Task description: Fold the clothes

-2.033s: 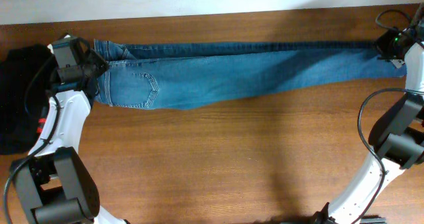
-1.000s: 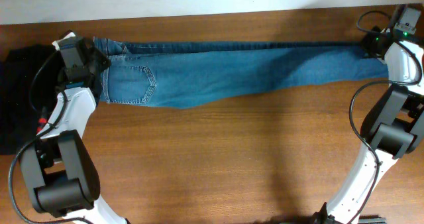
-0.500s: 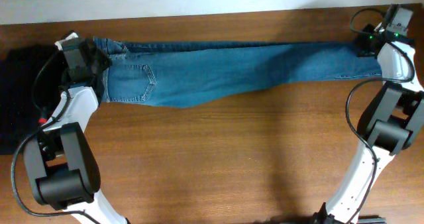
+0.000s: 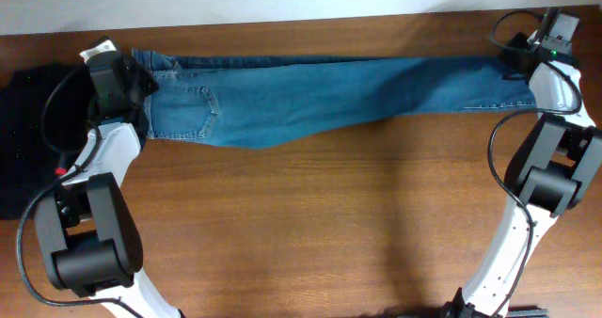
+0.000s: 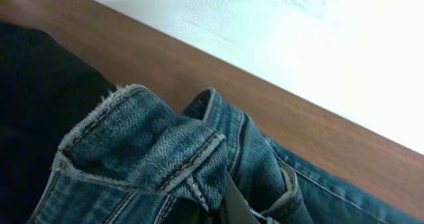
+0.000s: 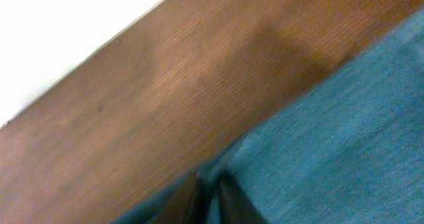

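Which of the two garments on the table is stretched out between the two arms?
The blue jeans, laid out full length across the table. The black garment lies bunched at one end.

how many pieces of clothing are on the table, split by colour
blue jeans: 1
black garment: 1
total: 2

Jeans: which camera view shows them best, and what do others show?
Overhead: the jeans lie stretched out full length. Left wrist shows only their bunched waist end; right wrist only a blurred patch of denim.
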### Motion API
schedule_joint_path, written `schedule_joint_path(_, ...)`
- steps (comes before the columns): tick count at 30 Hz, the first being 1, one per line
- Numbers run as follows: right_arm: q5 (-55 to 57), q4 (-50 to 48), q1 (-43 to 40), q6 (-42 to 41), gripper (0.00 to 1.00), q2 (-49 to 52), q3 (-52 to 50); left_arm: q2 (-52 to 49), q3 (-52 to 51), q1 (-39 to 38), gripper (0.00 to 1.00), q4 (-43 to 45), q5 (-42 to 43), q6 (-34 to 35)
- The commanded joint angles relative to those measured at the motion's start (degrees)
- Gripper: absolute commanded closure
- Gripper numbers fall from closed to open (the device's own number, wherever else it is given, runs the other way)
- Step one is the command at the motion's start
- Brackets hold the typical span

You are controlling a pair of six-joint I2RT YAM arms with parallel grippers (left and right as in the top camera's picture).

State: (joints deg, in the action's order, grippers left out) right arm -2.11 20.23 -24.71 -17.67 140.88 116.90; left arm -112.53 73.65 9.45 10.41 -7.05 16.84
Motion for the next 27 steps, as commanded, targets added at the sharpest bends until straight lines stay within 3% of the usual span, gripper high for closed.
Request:
schedule_joint_path(1,3.43,-1.2,-1.42,1.18,0.62,1.2,1.66,-0.52,1.73,1.66,0.88,2.21,-5.44,-1.79)
schedule_joint_path(4,-0.07,-2.78,-1.42,3.91,0.3,1.77,1.68,-0.63,1.73,1.66,0.63,2.97,-5.38,-3.02)
schedule_joint_path(5,-0.7,-2.95,-1.42,4.0,0.16,1.86,1.68,-0.63,1.73,1.66,0.52,3.39,-5.38,-4.59)
schedule_joint_path(8,-2.8,-2.97,-1.42,5.73,0.01,1.88,1.68,-0.63,1.86,1.55,0.19,5.18,-3.67,-9.29)
schedule_joint_path(9,-3.69,-2.91,-1.44,6.67,0.01,1.88,1.84,-0.61,1.97,1.44,0.13,5.44,-2.8,-10.23)
schedule_joint_path(10,-4.22,-2.4,-1.42,7.26,0.01,1.88,2.23,-0.61,2.27,1.22,0.01,5.38,-2.32,-10.78)
schedule_joint_path(16,-4.79,5.68,-0.57,13.51,0.01,1.84,8.94,-0.61,6.19,-2.12,0.01,2.1,-1.53,-11.54)
schedule_joint_path(20,-4.79,12.35,0.35,15.39,0.01,1.84,15.69,-0.61,12.46,-5.79,0.01,-5.81,-1.6,-14.23)
schedule_joint_path(27,-4.83,28.09,2.25,15.78,0.02,1.79,21.07,-0.61,26.29,-12.48,0.01,-37.79,-1.57,-14.34)
